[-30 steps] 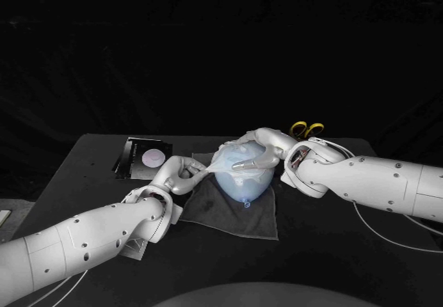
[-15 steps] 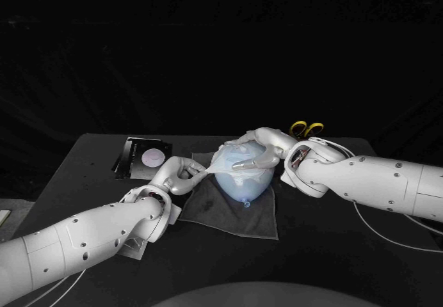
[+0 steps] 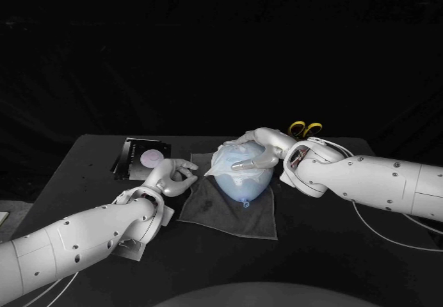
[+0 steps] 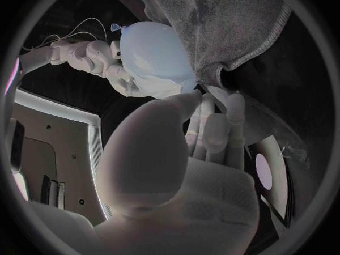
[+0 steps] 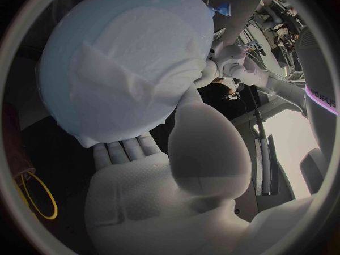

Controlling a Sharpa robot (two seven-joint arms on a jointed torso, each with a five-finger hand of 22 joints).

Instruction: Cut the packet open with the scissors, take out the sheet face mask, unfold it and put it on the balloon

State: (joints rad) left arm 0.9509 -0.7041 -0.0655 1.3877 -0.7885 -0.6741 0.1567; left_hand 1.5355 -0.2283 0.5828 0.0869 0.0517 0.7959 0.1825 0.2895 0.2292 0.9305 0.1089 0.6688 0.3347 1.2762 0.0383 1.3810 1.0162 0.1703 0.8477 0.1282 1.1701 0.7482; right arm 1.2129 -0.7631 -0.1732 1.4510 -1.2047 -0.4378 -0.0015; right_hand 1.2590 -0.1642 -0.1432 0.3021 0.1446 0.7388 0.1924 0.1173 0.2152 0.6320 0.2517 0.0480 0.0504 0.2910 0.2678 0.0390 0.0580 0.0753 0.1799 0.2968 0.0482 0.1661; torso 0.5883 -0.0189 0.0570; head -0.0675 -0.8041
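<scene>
A pale blue balloon (image 3: 244, 179) lies on a grey cloth (image 3: 231, 216) with the white sheet mask (image 3: 229, 161) draped over its upper part. My right hand (image 3: 260, 148) grips the balloon from the far side, fingers wrapped over the mask. The right wrist view shows the mask (image 5: 135, 93) lying creased on the balloon (image 5: 106, 34). My left hand (image 3: 171, 175) hovers just left of the balloon, fingers loosely bent, holding nothing and apart from the mask's edge. In the left wrist view its fingers (image 4: 212, 133) point toward the balloon (image 4: 152, 54).
The black cut packet (image 3: 142, 157) lies at the back left of the table. Yellow-handled scissors (image 3: 306, 128) rest behind my right arm. A clear film (image 3: 138, 246) lies under my left forearm. The table's front edge runs well clear of the cloth's lower hem.
My left hand has let go of the mask's edge and drawn back to the left. The stretched edge still sticks out to the left of the balloon. The right hand has kept its hold.
</scene>
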